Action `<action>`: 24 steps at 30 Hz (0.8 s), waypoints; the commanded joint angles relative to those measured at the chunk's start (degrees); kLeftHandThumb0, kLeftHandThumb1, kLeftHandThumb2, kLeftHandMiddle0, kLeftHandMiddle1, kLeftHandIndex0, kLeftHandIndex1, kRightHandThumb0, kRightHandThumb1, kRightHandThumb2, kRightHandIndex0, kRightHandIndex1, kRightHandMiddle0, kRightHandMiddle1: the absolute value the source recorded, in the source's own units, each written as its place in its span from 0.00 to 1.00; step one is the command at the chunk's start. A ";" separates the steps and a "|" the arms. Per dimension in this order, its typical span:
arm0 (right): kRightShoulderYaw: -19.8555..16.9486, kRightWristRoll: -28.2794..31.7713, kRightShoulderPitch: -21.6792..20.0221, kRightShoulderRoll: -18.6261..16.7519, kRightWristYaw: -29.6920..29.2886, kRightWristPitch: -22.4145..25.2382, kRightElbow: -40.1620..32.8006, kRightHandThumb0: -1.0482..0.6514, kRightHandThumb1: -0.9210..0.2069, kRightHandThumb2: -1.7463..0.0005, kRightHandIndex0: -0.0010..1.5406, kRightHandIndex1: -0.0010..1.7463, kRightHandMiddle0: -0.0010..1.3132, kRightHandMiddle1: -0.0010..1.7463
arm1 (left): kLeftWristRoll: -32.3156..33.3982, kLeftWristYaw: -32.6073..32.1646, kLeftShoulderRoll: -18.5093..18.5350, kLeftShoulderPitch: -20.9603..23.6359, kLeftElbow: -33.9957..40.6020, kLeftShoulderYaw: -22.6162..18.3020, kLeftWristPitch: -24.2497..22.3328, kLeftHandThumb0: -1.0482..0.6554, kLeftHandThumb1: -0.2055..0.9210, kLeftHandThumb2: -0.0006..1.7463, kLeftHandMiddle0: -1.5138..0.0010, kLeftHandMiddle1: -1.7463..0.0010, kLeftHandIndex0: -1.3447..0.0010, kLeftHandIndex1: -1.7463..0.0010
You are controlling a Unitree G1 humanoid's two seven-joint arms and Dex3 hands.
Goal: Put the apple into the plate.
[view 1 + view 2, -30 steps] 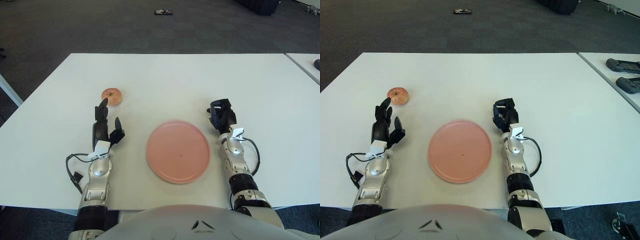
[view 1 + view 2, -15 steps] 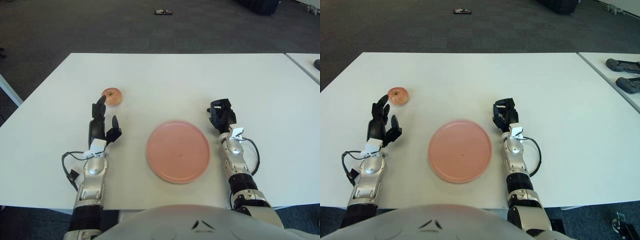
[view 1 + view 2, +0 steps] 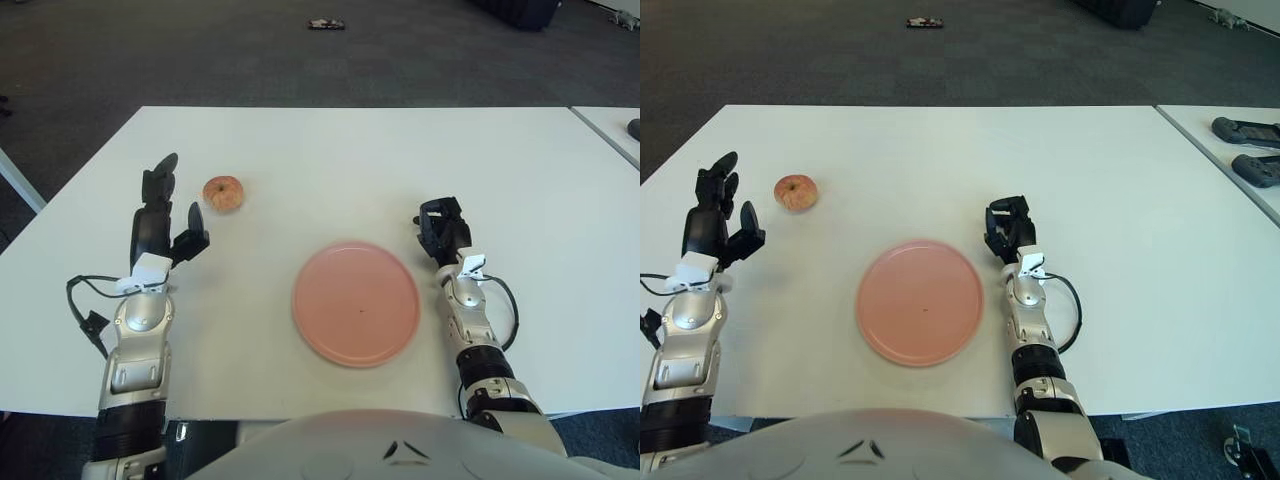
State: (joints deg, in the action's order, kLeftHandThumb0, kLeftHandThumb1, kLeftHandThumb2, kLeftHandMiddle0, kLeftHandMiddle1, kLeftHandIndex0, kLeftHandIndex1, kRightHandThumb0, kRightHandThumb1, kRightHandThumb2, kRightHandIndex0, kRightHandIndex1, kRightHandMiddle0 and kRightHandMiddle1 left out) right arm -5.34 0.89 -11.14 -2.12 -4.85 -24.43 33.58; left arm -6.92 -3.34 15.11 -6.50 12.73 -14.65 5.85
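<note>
A red-yellow apple [image 3: 224,192] lies on the white table [image 3: 330,150] at the left. A pink plate [image 3: 356,302] lies flat in the middle near the front, with nothing on it. My left hand [image 3: 163,212] is open, fingers pointing up, a short way left of the apple and not touching it. My right hand [image 3: 442,230] is held above the table just right of the plate with its fingers curled, holding nothing.
A second white table edge [image 3: 1230,150] stands at the right with two dark controllers [image 3: 1248,130] on it. Dark carpet lies beyond the table, with a small dark object [image 3: 326,23] on the floor far back.
My left hand has moved up and slightly left, from just in front of the apple to its left side. The apple, the plate and my right hand have not moved.
</note>
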 commanded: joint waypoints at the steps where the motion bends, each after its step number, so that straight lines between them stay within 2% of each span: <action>1: -0.03 0.44 0.59 -0.65 0.01 2.03 2.39 0.41 0.00 0.70 0.23 0.85 0.15 1.00 | 1.52 1.50 3.44 3.44 1.77 -3.25 -3.70 0.16 1.00 0.53 0.89 0.92 1.00 0.65; 5: -0.02 0.38 0.29 -0.69 -0.02 1.79 3.00 0.41 0.00 0.70 0.23 0.85 0.15 1.00 | 1.31 1.49 4.79 5.36 1.58 -4.34 -4.48 0.17 1.00 0.51 0.89 0.92 1.00 0.63; 9: 0.05 0.40 -0.07 -0.62 0.25 1.89 3.54 0.41 0.00 0.70 0.23 0.84 0.15 1.00 | 0.60 1.66 6.30 7.38 4.59 -5.08 -7.54 0.18 1.00 0.50 0.89 0.92 1.00 0.62; 15: -0.19 0.74 -0.85 -0.36 0.82 1.39 5.08 0.41 0.00 0.70 0.23 0.83 0.15 1.00 | 0.78 4.47 11.91 12.73 1.99 -6.71 -11.92 0.20 1.00 0.49 0.87 0.91 1.00 0.62; 21: -0.57 1.12 -1.72 -0.14 1.27 0.98 6.58 0.41 0.00 0.70 0.23 0.82 0.15 1.00 | -0.92 9.13 18.22 20.32 -3.14 -3.48 -17.44 0.18 1.00 0.46 0.87 0.91 1.00 0.64; 24: -0.90 1.50 -2.25 -0.10 1.54 1.10 7.18 0.41 0.00 0.70 0.24 0.82 0.14 1.00 | -4.45 12.17 23.31 25.45 -13.65 0.63 -14.32 0.16 1.00 0.46 0.88 0.91 1.00 0.65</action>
State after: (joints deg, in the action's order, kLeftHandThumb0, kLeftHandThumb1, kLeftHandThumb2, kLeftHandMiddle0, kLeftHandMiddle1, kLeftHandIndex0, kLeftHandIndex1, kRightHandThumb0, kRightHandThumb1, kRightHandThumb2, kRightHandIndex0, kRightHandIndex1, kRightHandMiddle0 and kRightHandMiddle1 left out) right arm -5.80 1.30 -14.31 -1.96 -3.69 -25.52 38.14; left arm -8.53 5.75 34.09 14.34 6.96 -17.61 -9.77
